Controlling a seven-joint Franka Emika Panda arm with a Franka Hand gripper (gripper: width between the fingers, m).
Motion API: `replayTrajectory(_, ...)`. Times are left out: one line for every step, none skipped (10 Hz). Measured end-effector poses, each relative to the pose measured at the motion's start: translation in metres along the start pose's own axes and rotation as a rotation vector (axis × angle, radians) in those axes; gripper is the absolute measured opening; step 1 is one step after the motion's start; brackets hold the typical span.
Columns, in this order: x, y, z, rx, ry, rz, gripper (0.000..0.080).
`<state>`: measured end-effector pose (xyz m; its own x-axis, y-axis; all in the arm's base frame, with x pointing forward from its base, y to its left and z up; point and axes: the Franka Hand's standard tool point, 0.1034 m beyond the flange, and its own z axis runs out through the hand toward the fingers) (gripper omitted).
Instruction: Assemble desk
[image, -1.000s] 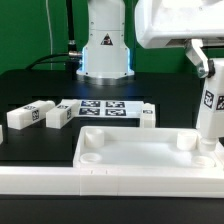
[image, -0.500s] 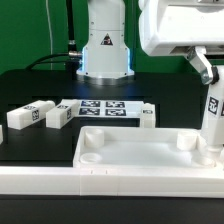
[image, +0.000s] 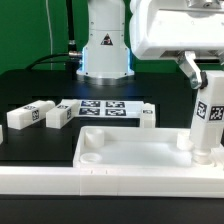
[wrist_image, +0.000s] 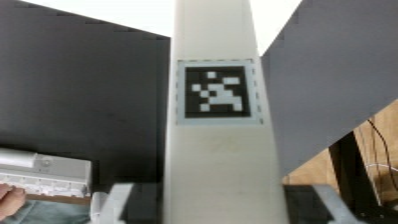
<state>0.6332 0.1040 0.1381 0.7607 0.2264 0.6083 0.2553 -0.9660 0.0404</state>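
Note:
The desk's white tabletop (image: 135, 133) lies rim-up near the front, with round corner sockets. My gripper (image: 205, 82) is shut on a white square leg (image: 207, 118) that carries a black-and-white tag. The leg hangs slightly tilted, and its lower end sits at the tabletop's corner socket on the exterior view's right. In the wrist view the leg (wrist_image: 222, 110) fills the middle, and my gripper (wrist_image: 217, 205) clamps it with a finger on each side. Three more legs (image: 40, 112) lie on the black table on the exterior view's left.
The marker board (image: 105, 107) lies flat behind the tabletop, with a small white part (image: 148, 117) beside it. A long white rail (image: 100, 182) runs along the front edge. The robot's base (image: 105, 55) stands at the back centre.
My gripper has shifted toward the exterior view's left with the leg, which still leans slightly. Its lower end stays at the right-hand corner socket.

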Motion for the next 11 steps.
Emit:
replayTrajectory(-0.001, -0.003, 0.001, 0.003, -0.002, -0.003, 0.0290)
replayTrajectory(-0.002, -0.004, 0.002, 0.005, -0.004, -0.004, 0.0290)
replayTrajectory(-0.003, -0.004, 0.003, 0.005, -0.006, -0.004, 0.0290)
replayTrajectory(-0.005, -0.005, 0.004, 0.006, -0.009, -0.004, 0.0290)
replayTrajectory(-0.005, -0.004, 0.004, 0.005, -0.009, -0.004, 0.0290)
replayTrajectory(-0.007, -0.004, 0.005, 0.006, -0.012, -0.003, 0.0290)
replayTrajectory(-0.009, -0.005, 0.007, 0.007, -0.016, -0.003, 0.0290)
replayTrajectory(-0.012, -0.006, 0.009, 0.008, -0.021, -0.003, 0.0290)
replayTrajectory(-0.015, -0.006, 0.011, 0.009, -0.023, -0.004, 0.0290)
replayTrajectory(-0.014, -0.006, 0.012, 0.007, -0.010, -0.004, 0.0290)
replayTrajectory(-0.013, -0.007, 0.012, 0.005, 0.003, -0.005, 0.0290)
